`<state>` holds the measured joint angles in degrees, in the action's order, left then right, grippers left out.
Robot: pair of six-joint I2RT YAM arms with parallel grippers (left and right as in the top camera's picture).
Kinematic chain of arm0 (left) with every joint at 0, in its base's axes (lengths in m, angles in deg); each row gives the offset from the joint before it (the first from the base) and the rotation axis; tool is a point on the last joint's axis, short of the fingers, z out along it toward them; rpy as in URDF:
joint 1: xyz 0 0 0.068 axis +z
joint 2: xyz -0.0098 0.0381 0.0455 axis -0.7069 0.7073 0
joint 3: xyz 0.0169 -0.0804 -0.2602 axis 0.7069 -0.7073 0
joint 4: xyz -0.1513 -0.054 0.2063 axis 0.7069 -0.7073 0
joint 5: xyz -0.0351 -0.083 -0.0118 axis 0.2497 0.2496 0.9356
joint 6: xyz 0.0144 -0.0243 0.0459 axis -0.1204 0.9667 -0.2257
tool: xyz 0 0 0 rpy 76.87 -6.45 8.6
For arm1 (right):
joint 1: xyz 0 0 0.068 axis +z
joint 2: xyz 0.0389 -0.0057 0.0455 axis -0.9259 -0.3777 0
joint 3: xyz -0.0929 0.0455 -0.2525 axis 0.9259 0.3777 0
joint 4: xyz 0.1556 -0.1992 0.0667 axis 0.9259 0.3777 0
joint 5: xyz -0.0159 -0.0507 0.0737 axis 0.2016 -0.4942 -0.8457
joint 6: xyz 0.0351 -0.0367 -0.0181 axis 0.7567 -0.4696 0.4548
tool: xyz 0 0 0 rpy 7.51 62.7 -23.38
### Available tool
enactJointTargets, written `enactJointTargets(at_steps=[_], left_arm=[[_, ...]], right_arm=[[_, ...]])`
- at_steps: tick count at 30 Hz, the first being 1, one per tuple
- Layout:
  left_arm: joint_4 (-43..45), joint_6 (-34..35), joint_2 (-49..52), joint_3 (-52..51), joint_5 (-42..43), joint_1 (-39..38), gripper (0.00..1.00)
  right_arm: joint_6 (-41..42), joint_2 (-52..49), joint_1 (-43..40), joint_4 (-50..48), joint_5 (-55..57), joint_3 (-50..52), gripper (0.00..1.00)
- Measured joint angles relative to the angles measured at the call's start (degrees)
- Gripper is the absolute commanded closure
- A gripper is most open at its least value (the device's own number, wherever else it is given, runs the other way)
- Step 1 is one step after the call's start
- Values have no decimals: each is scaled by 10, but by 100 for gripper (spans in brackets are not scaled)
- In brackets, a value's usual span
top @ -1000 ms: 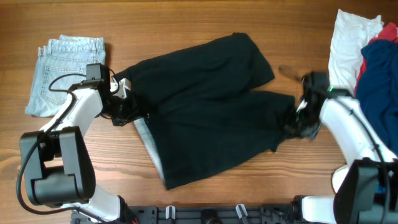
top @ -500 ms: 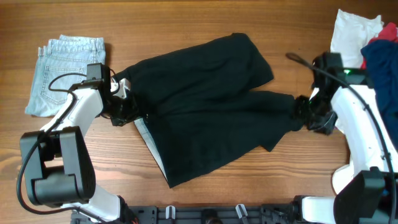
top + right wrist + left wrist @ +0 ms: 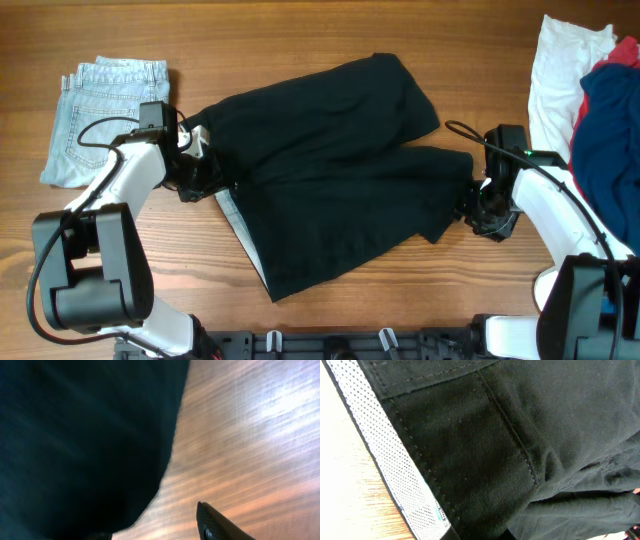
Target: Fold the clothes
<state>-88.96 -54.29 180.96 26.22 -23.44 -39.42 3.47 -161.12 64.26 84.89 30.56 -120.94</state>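
The black trouser-like garment (image 3: 330, 190) lies spread across the middle of the table, with its pale waistband lining (image 3: 235, 215) showing at the left. My left gripper (image 3: 192, 180) is shut on the waistband. The left wrist view is filled by black fabric (image 3: 495, 435) and the dotted lining (image 3: 395, 465). My right gripper (image 3: 478, 208) sits low at the end of the right leg. In the right wrist view its fingers (image 3: 150, 522) are apart with bare wood between them, and the black fabric (image 3: 75, 435) lies beside the left finger.
Folded light-blue denim (image 3: 100, 110) lies at the far left. A pile at the right edge holds a white piece (image 3: 560, 70), a red piece (image 3: 608, 62) and a navy piece (image 3: 605, 135). Bare wood (image 3: 300, 40) runs along the back.
The right gripper pulled the leg end to the right, then came back left and lower. The leg end has slackened back. The left arm has not moved.
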Motion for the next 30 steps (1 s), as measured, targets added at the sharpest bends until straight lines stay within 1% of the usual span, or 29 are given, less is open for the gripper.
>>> enactJointTargets(at_steps=[2, 7, 9, 12, 20, 21, 24, 26, 27, 28, 30], left_arm=[[3, 0, 0, 0, 0, 0, 92], [4, 0, 0, 0, 0, 0, 92], [3, 0, 0, 0, 0, 0, 92], [4, 0, 0, 0, 0, 0, 92], [4, 0, 0, 0, 0, 0, 91], [4, 0, 0, 0, 0, 0, 91], [4, 0, 0, 0, 0, 0, 91], [4, 0, 0, 0, -1, 0, 90], [4, 0, 0, 0, -1, 0, 91], [4, 0, 0, 0, -1, 0, 91], [4, 0, 0, 0, -2, 0, 91]], right_arm=[[-28, 0, 0, -39, 11, 0, 39], [-91, 0, 0, -124, 23, 2, 38], [-116, 0, 0, -143, 25, 2, 39], [-148, 0, 0, -160, 23, 2, 44], [-185, 0, 0, -181, 6, 2, 54], [-189, -1, 0, -181, 5, 2, 57], [-197, -6, 0, -181, 3, 2, 72], [-202, -15, 0, -182, 1, 2, 78], [-203, -18, 0, -183, 0, 2, 85], [-204, -20, 0, -183, 0, 2, 96], [-206, -21, 0, -184, -1, 2, 96]])
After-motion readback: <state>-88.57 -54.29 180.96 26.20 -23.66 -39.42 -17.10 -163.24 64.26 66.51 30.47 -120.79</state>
